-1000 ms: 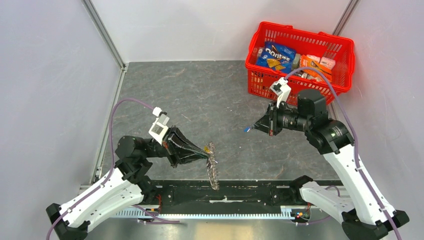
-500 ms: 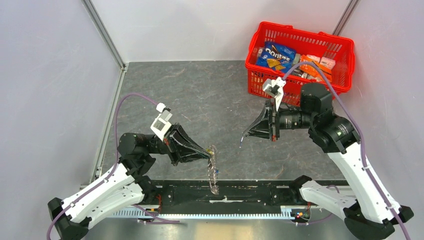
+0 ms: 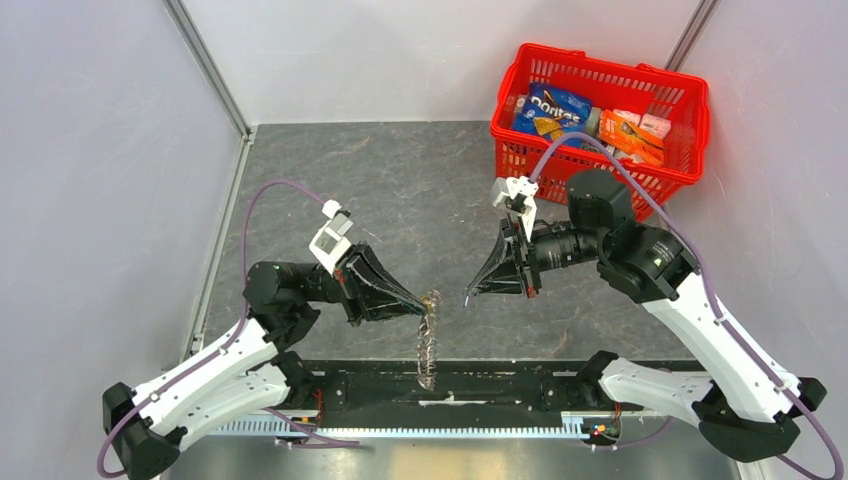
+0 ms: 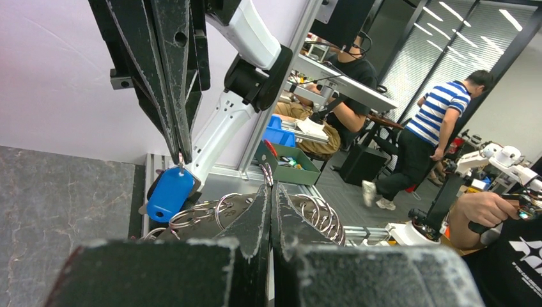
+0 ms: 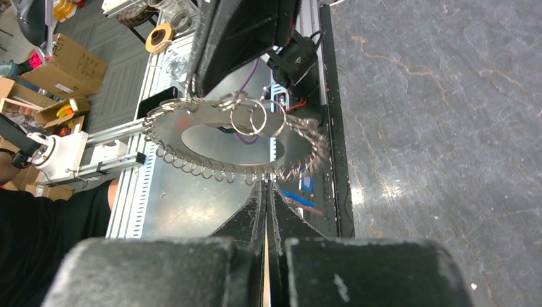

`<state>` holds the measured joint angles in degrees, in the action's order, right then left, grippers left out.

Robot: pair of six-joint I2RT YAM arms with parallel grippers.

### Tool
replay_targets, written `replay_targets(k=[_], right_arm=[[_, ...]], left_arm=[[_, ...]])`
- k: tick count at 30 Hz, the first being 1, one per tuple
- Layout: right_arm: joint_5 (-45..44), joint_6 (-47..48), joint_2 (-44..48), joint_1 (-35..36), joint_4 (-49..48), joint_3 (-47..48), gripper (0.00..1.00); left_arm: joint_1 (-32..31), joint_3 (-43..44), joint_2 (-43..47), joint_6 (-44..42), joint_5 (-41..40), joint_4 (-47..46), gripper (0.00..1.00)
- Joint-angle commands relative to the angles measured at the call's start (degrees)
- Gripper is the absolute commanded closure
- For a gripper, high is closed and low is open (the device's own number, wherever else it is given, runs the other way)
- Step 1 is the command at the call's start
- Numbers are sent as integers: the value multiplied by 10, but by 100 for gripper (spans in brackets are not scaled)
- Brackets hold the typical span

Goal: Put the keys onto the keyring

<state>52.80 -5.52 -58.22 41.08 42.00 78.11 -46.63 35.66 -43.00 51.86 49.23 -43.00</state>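
- Top view: the left gripper (image 3: 422,308) is clenched on the top of the keyring (image 3: 428,345). The keyring hangs limp from the tips at the near edge of the grey table (image 3: 380,190), its lower end over the black base rail (image 3: 500,385).
- The right gripper (image 3: 472,292) faces it from the right, clamped on 1 key (image 3: 467,299), which shows as a tiny sliver with a blue speck. Key and keyring are near each other but apart.
- A red basket (image 3: 512,152) sits at the table's far right corner, holding a Doritos bag (image 3: 556,110) and orange packets (image 3: 630,135).
- Left wrist view: the 2 fingers of the left gripper (image 4: 269,192) are pressed together. The keyring's (image 4: 313,214) silvery split rings fan out to either side behind them.
- The right gripper (image 4: 180,148) reaches down from the top of this view, its tips pinched on the key's metal end. The blue tag (image 4: 167,193) dangles below them, just left of the rings. I cannot tell whether it touches them.
- Right wrist view: the right gripper (image 5: 266,188) has its fingers squeezed to a hairline gap, and the key itself is too thin to make out at the tips.
- The keyring (image 5: 167,131) shows here as a flat silvery disc with an oval hole and small wire rings all round its rim. The left gripper (image 5: 195,84) grasps it at the upper left rim.
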Motion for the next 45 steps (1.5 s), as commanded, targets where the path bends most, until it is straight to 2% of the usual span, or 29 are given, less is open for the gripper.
replay_targets(k=[1, 22, 45], right_arm=[[28, 33, -10, 6, -19, 38, 100], [76, 65, -62, 55, -15, 91, 100], [19, 115, -103, 125, 31, 150, 100]], left_arm=[[-3, 19, -5, 33, 11, -60, 98], [-3, 24, -23, 32, 13, -61, 98], [-6, 21, -24, 45, 20, -70, 98]])
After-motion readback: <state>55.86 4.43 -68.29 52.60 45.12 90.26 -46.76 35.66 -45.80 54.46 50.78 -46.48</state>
